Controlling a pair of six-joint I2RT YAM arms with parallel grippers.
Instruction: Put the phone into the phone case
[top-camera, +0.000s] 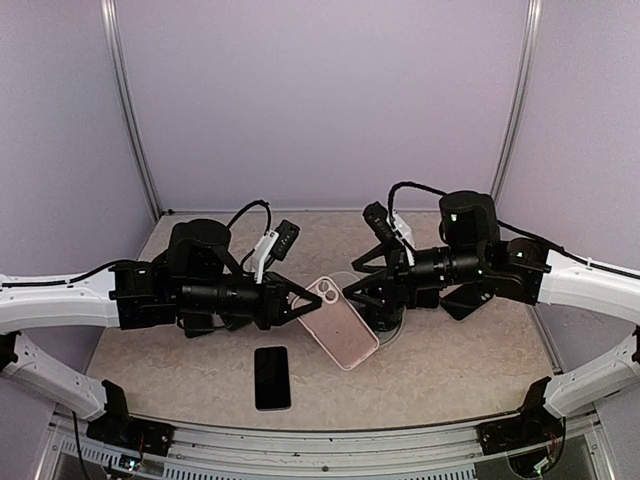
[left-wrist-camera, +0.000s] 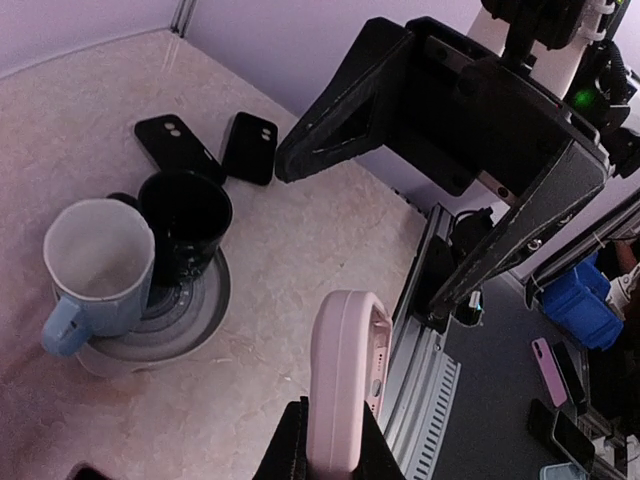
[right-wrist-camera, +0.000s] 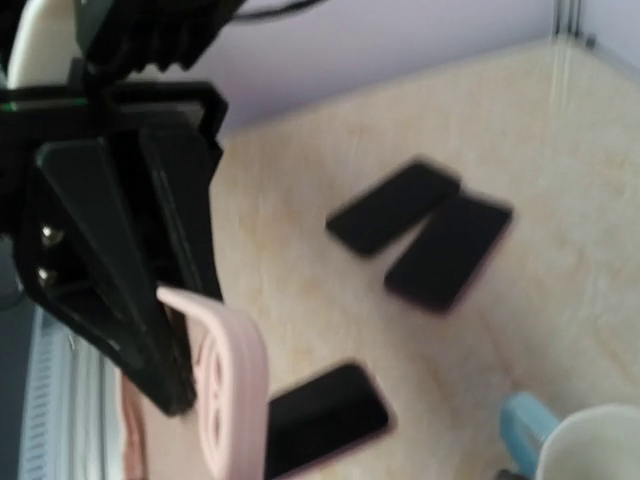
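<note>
Step in hand, as I judge it: presenting the case. My left claw (top-camera: 303, 303) grips the phone case (top-camera: 340, 325) aloft at centre. My right claw (top-camera: 360, 285) stands open and empty. The phone (top-camera: 272, 378) lies on the tabletop (top-camera: 450, 360) at 8 o'clock of the case. Next, the right claw should take the case.

Pink plastic phone case (top-camera: 340, 322) over my beige speckled desk (top-camera: 450, 360); flat black phone (top-camera: 272, 377) lying on it nearer me, slightly left

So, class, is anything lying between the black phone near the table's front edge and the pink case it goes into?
Nothing visible does. The phone lies flat on the table; the pink case is held just beyond it by the left fingers.
</note>
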